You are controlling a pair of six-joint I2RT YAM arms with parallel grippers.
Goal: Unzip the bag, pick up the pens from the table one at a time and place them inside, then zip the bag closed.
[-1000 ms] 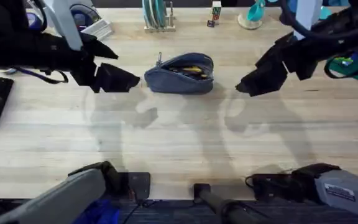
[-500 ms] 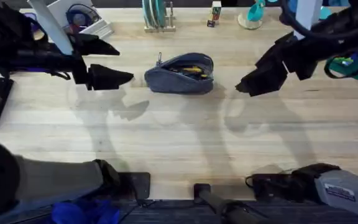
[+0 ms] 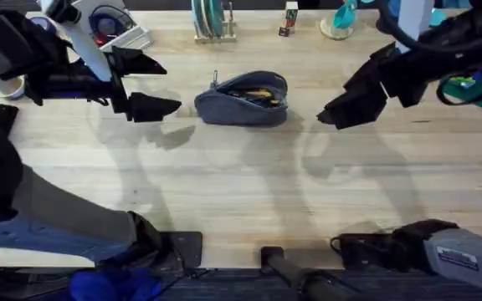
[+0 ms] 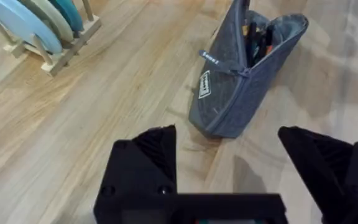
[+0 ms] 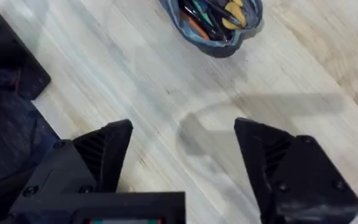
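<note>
I'm seeing the bag (image 3: 242, 99) sitting unzipped on the table (image 3: 241, 184), pens (image 5: 215, 14) showing inside. The left gripper (image 3: 145, 84) and right gripper (image 3: 335, 113) are hovering either side, both spread wide, carrying nothing. A plate rack (image 3: 210, 21) is standing behind.

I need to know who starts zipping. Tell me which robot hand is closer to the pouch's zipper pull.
The left hand. It hovers open just off the bag end where the pull sticks up; the right hand, also open, hangs off the opposite end.
</note>
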